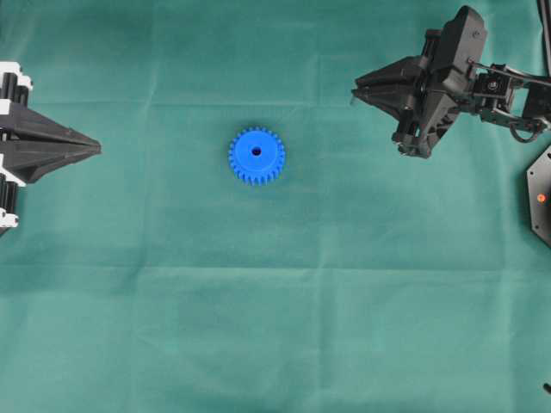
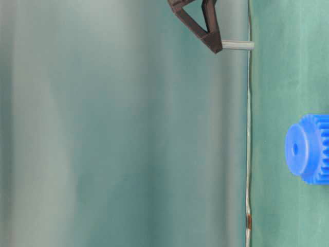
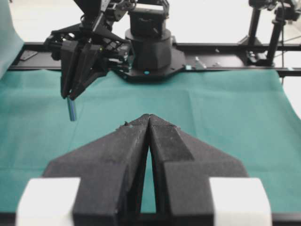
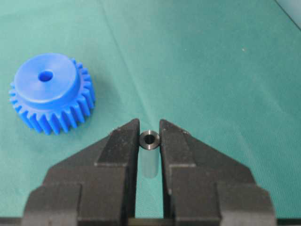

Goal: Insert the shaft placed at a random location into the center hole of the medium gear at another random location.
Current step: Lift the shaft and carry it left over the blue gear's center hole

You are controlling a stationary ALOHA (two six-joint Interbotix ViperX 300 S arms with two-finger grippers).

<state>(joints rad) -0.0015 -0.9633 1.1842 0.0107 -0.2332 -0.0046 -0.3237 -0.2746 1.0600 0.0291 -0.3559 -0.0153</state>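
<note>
Overhead view: gear [image 1: 256,156] lies flat on the green cloth [image 1: 275,327], a little left of centre, hole [image 1: 256,151] facing up. Open cloth surrounds it on all sides; both arms are well apart from it. Left gripper [image 1: 96,149] sits at the left edge, fingers pressed together to a point, nothing between them; its body is cut off by the frame. Right gripper [image 1: 355,91] is at upper right, tips pointing toward the gear, raised off the cloth.

Right wrist view: fingers [image 4: 115,146] are clamped on the shaft [image 4: 150,139], seen end-on as a small dark-centred ring between the tips. The gear [image 4: 51,93] lies ahead and to the left, with bare cloth between.

Left wrist view: shaft [image 3: 72,109] hangs below the right gripper [image 3: 70,96], its lower end clear of the cloth.

Table-level view: picture is turned sideways; shaft [image 2: 237,45] projects from the finger tips, gear [image 2: 309,149] is cut off at the frame edge. Shaft is just a small pale stub overhead.
</note>
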